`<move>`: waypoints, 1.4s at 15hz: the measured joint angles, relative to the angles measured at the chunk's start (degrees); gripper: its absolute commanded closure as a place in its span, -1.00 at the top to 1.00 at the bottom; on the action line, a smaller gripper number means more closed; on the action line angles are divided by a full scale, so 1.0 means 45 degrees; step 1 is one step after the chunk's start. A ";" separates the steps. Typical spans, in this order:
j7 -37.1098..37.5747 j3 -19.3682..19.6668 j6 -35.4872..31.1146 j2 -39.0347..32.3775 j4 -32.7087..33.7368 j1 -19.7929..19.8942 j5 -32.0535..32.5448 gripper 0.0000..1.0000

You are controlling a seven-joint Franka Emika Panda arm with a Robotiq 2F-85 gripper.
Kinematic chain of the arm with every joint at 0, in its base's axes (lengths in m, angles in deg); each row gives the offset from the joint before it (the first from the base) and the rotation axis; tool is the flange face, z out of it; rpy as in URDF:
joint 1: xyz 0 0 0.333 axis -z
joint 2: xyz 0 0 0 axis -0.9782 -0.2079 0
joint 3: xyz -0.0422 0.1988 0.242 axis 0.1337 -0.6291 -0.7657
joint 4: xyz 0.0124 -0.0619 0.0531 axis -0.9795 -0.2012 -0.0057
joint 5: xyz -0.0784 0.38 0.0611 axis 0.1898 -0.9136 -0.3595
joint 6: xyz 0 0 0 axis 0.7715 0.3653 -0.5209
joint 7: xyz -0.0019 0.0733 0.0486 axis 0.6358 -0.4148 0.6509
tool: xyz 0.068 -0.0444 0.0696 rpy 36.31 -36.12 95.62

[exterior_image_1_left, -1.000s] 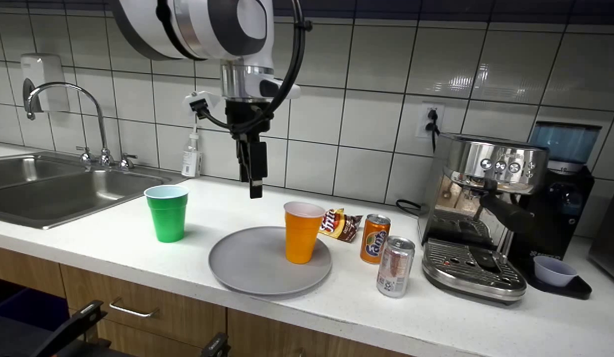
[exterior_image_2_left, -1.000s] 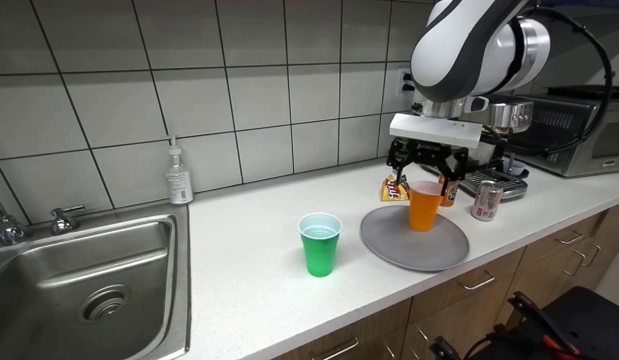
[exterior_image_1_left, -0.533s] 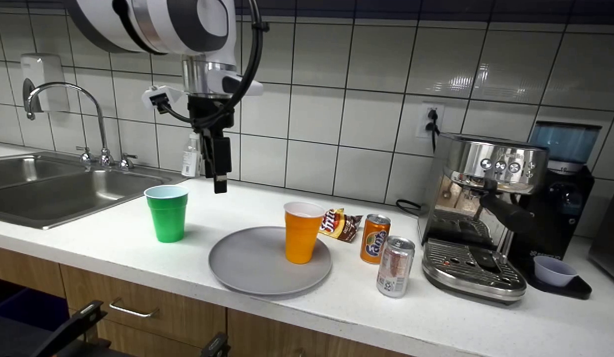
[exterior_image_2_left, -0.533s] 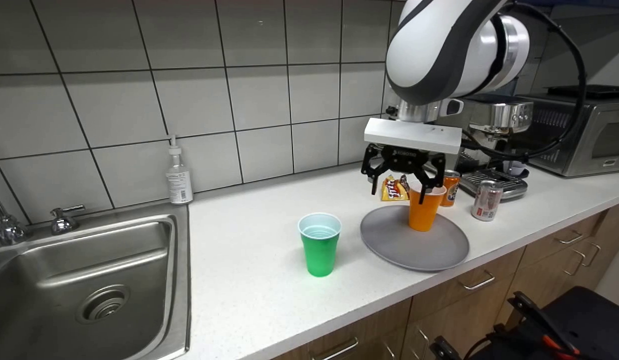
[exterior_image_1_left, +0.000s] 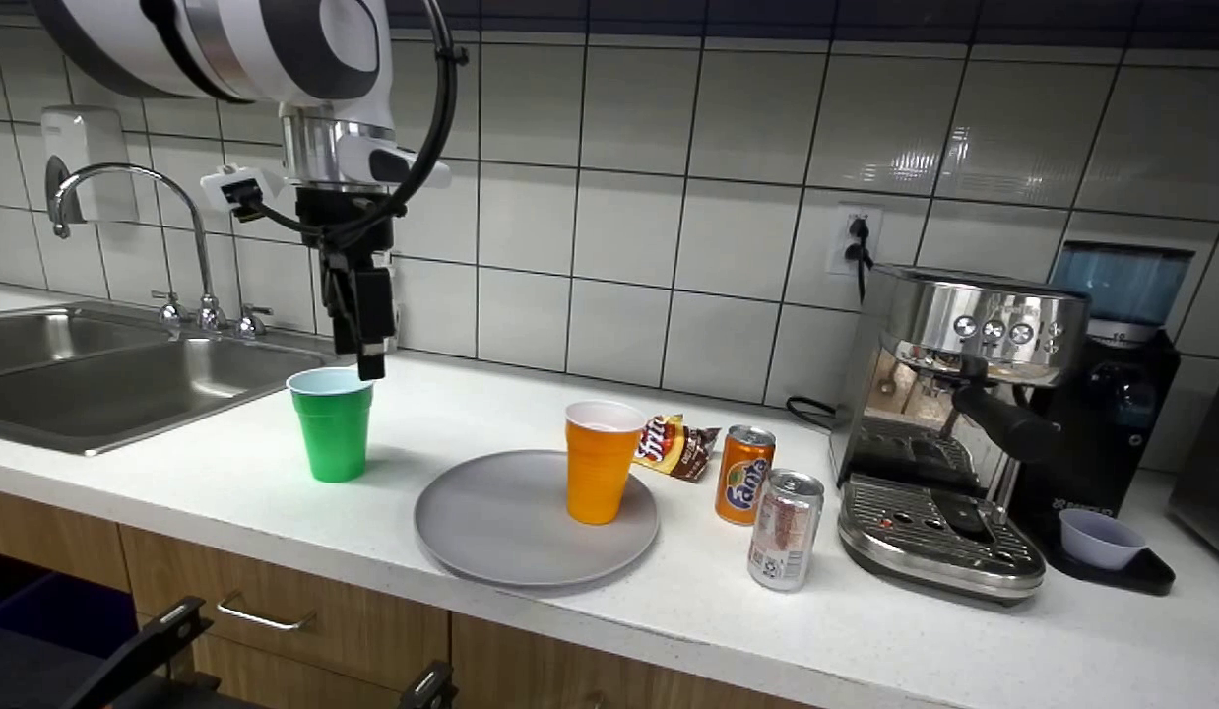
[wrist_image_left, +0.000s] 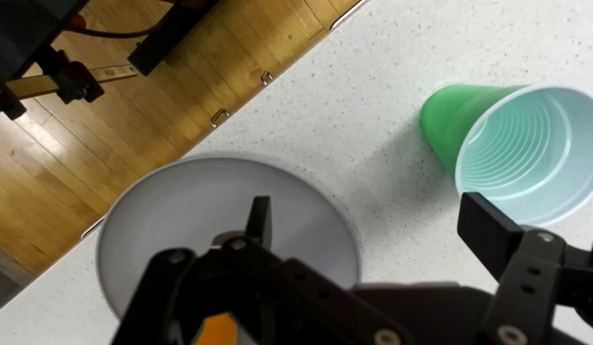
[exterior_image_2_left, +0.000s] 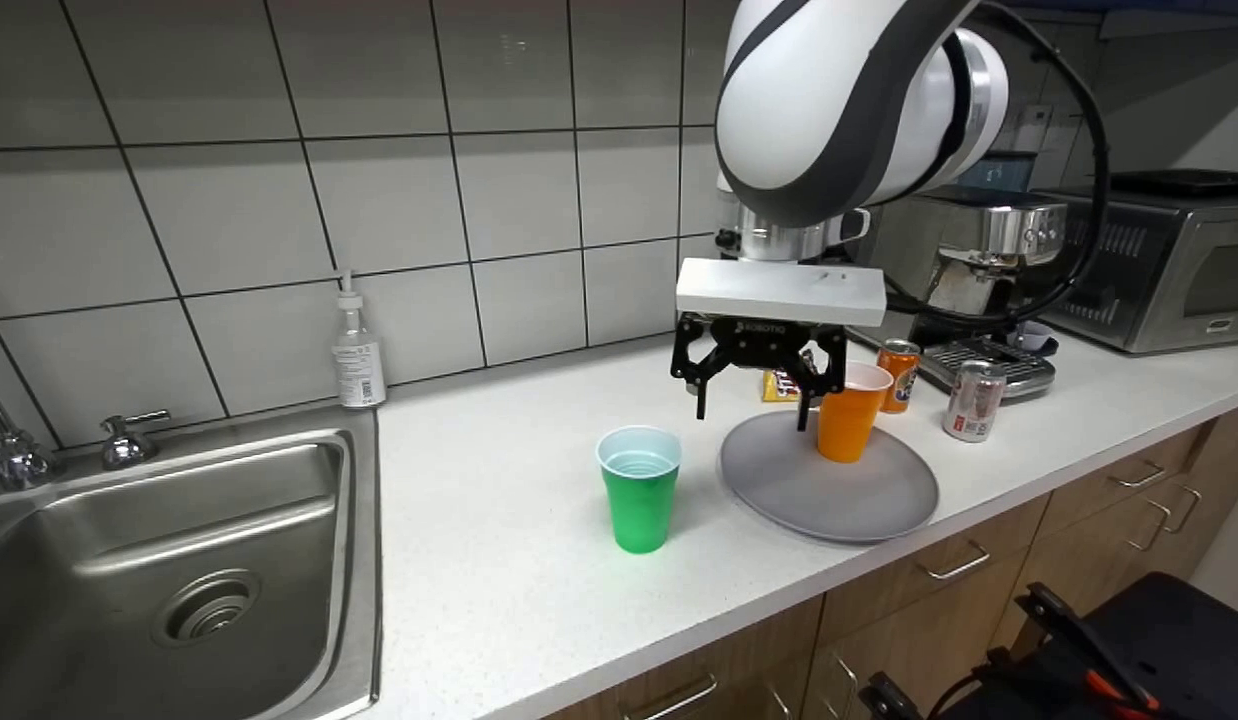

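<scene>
Nearest, a green plastic cup (exterior_image_2_left: 641,510) stands upright on the table (exterior_image_2_left: 479,560), nearer its front edge; presumably light, flexible and crushable, it suits a gentle side hold below the rim. Beyond, the claw (exterior_image_2_left: 752,418) hangs empty, fingers apart.

Sink (exterior_image_1_left: 166,394) at the left, and here, right of it, one cup (exterior_image_1_left: 332,433) on the counter (exterior_image_1_left: 206,492). Next along, the plate (exterior_image_1_left: 491,537) with a second cup (exterior_image_1_left: 598,473) standing on it! A snack bag (exterior_image_1_left: 683,453) lies behind; to the right, one can (exterior_image_1_left: 739,473), another can (exterior_image_1_left: 787,532) just before it, then the coffee machine (exterior_image_1_left: 925,522). And over the counter hangs the gripper (exterior_image_2_left: 751,421).
</scene>
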 measured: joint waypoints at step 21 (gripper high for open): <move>-0.0001 -0.0278 0.1836 -0.3861 0.3571 -0.0573 -0.0592 1.00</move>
